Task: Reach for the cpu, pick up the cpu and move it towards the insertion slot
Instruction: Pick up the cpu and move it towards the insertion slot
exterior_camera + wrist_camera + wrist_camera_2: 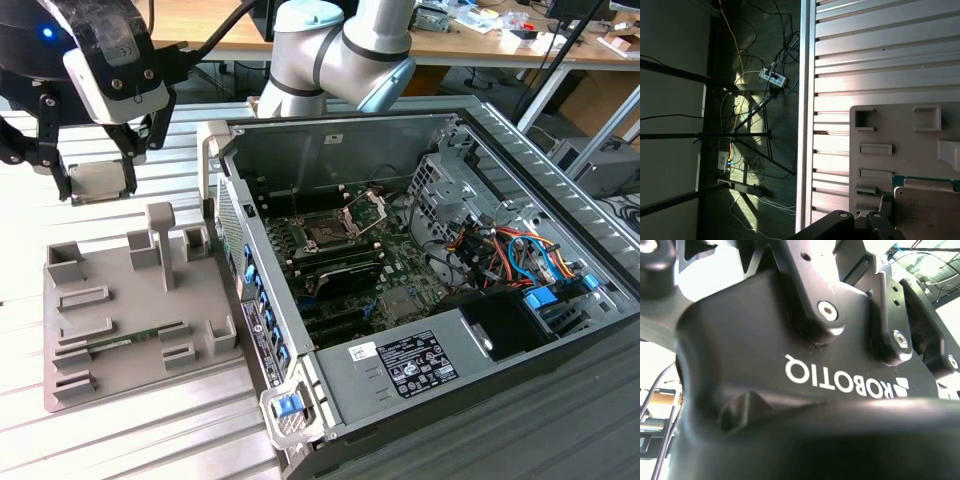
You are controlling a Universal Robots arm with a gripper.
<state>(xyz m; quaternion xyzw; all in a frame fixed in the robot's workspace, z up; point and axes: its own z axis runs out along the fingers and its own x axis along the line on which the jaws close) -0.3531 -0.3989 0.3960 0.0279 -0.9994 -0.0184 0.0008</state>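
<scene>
1. The tool [97, 188] hangs at the exterior view's left. Its fingers [130, 168] are drawn in on either side of the cpu [102, 178] and grip it by its edges, though the pad contact itself is hard to make out.
2. The cpu sits flat between the fingers, apparently clear of the slatted counter [150, 430] and just beyond the far edge of the grey fixture tray [110, 330]. In the first wrist view its pale top [927, 212] overlaps the tray and the green memory stick [925, 181] lying in it.
3. The insertion slot [325, 233] lies well apart, inside the open computer case, with its wire-lever bracket [368, 208] swung up and the dark socket exposed.
4. As I judge it, reaching and picking are done, and the step in hand is the carry toward the slot, with most of the travel left.
5. That carry calls for enough height to clear the case's near wall [215, 175]. It also calls for a level chip and a firm grip, so the cpu does not twist between the fingers.
</scene>
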